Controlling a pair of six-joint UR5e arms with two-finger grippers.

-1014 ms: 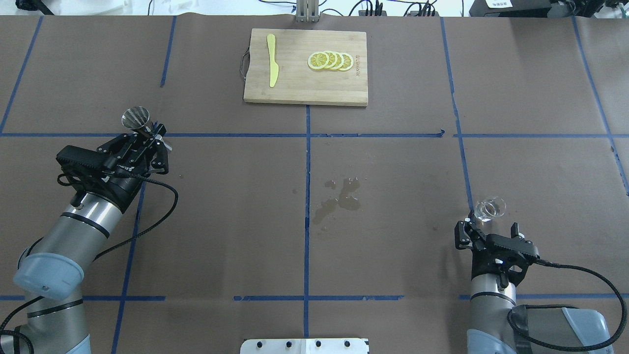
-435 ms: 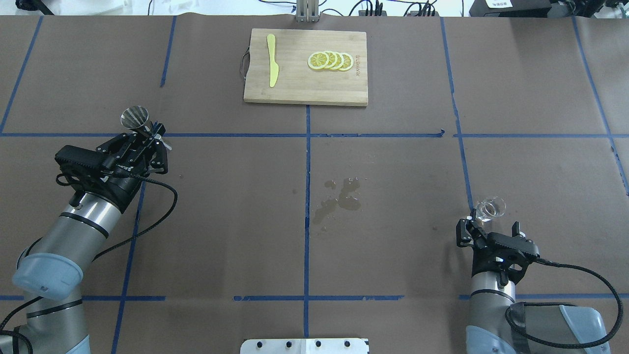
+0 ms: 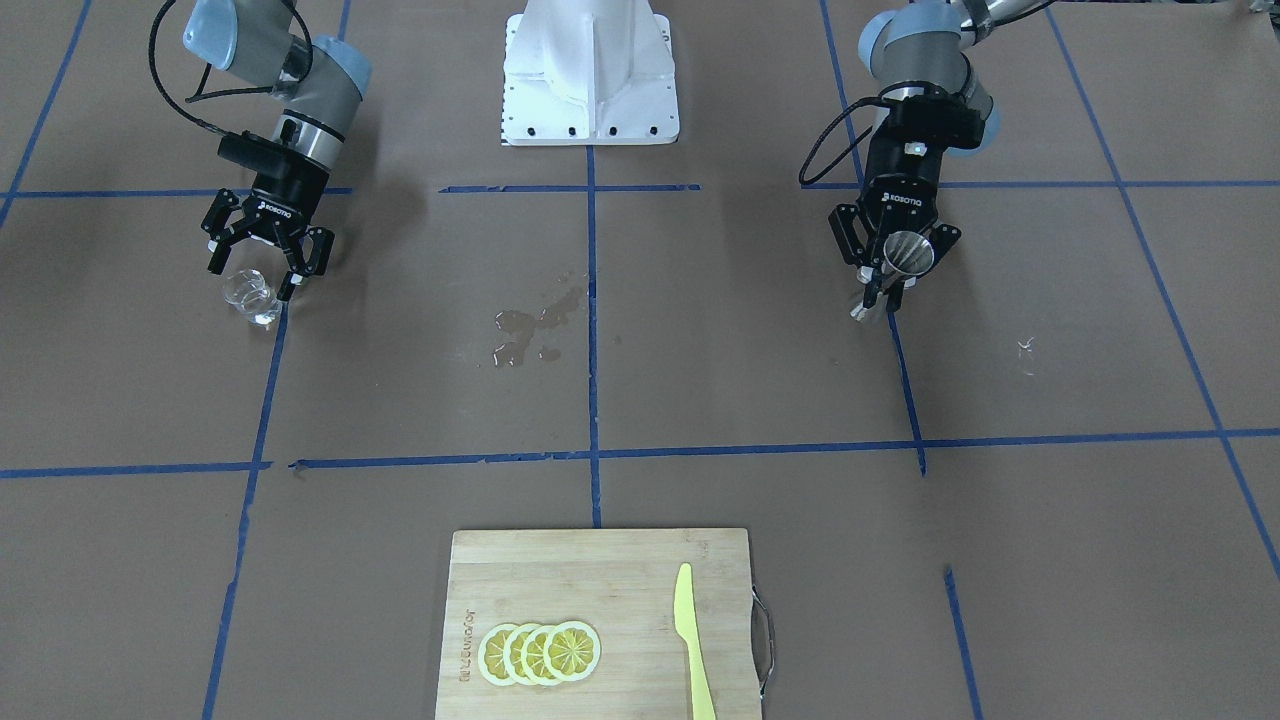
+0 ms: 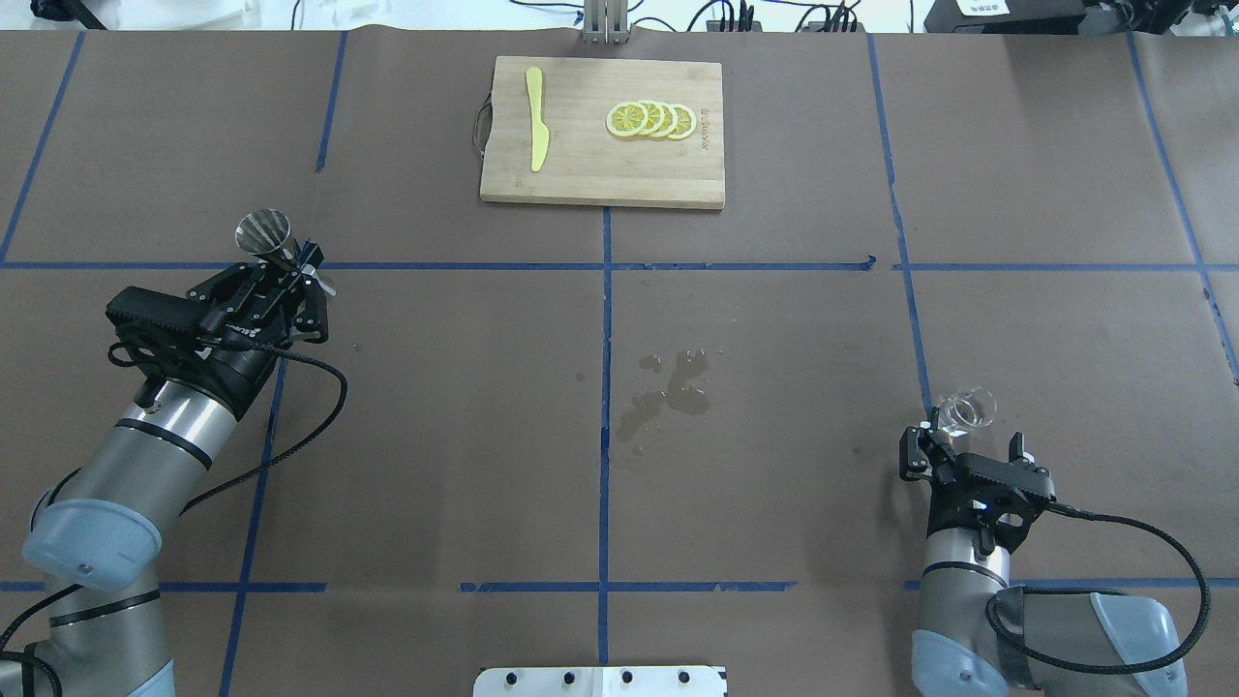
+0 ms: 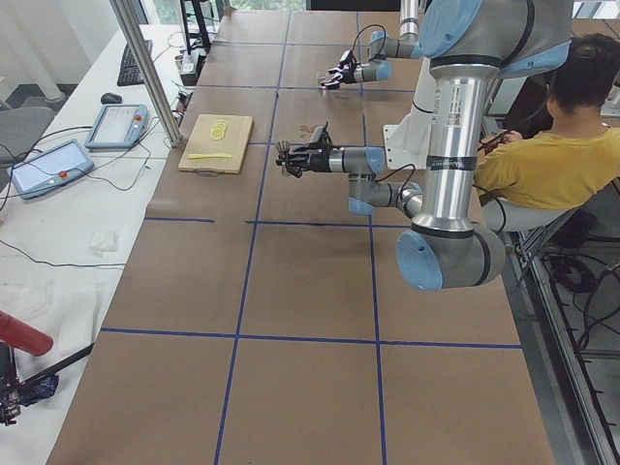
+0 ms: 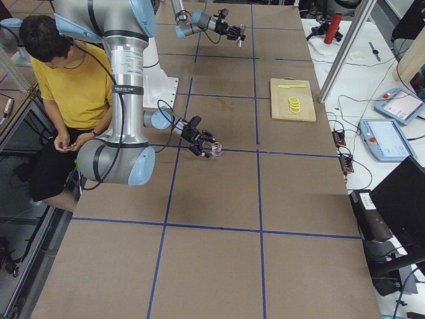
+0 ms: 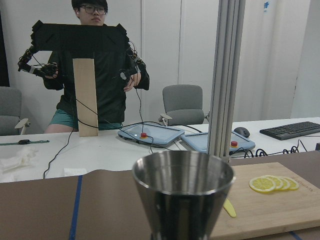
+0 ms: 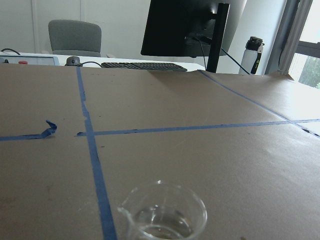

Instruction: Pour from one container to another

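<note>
Hovering just behind the glass cup, which stands on the counter w/ a little liquid inside, the right gripper, fingers apart, should centre the cup before closing & lift it level, while the left gripper sits clamped on the upright jigger, well apart.

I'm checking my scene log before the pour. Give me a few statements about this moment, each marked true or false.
1. The left pincer grips the jigger. True.
2. The right pincer is shut on the cup. False: it is open, and the cup stands on the table.
3. The lemon slices lie on the board. True.
4. The knife lies on the bare table. False: it lies on the board.
</note>
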